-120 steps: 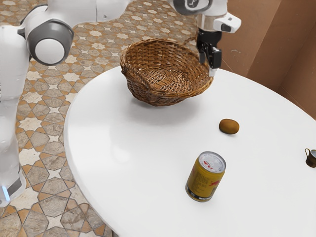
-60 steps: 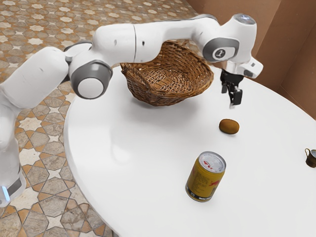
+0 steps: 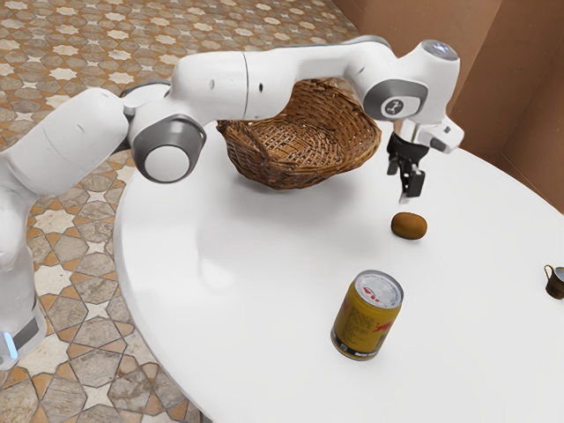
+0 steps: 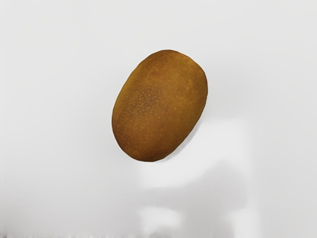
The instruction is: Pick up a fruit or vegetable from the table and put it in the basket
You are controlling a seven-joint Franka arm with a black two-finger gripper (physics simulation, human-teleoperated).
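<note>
From the exterior view's left, the white arm (image 3: 233,86) rises beside the round tabletop (image 3: 238,291) and reaches over it, one of its links crossing in front of part of the basket (image 3: 291,167). The wicker basket sits upright on the tabletop, close to the curved far edge, its woven inside partly visible. Farther right, a yellow can (image 3: 367,317) with a silver top stands upright, well in from the tabletop's left edge and nearer the camera than the basket. Next comes the black gripper (image 3: 401,186), pointing down above the table surface, its two fingers apart with a gap between them. Just below it lies the brown, oval kiwi (image 3: 409,226), on the tabletop and outside the basket, farther from the camera than the can and well inside the far edge. The wrist view shows the speckled kiwi on the white surface, untouched. Farthest right, a small dark cup (image 3: 555,282) with a thin handle stands on the tabletop, partly cut off.
</note>
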